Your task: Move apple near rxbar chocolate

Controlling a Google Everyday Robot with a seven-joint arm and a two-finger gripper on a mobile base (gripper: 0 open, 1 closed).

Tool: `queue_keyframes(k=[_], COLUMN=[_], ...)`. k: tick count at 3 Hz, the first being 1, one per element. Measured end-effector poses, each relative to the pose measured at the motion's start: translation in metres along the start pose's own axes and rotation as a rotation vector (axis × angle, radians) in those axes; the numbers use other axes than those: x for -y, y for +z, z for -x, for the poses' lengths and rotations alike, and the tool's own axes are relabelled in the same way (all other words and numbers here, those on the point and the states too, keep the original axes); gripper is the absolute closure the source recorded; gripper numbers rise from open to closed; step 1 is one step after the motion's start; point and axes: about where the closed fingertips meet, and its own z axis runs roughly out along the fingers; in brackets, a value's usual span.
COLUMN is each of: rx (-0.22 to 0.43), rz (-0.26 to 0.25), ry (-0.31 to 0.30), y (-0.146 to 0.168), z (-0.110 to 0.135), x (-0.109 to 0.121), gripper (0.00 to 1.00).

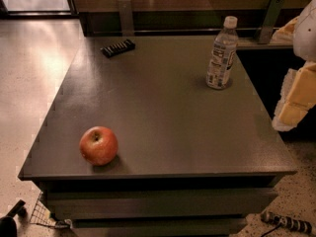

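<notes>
Gripper point(294, 100) hangs at the table's point(163, 107) right edge, open; apple point(98, 145) sits well left, rxbar chocolate point(118, 47) far beyond it

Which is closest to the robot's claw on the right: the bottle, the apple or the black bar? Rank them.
From the gripper at the right edge:
1. Water bottle, back right.
2. Apple, front left, and rxbar chocolate, back left: too close to call.
</notes>
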Motion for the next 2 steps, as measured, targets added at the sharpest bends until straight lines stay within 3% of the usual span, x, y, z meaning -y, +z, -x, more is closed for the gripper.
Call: queue_keyframes(k=[1,2], rx=[0.003,0.065], rz=[-0.003,0.002], ry=[-0.002,-0.009], y=[-0.0006,0.0049], z=[0.0007,0.0076], x=[-0.0001,-0.0018], gripper=[0.0,0.0])
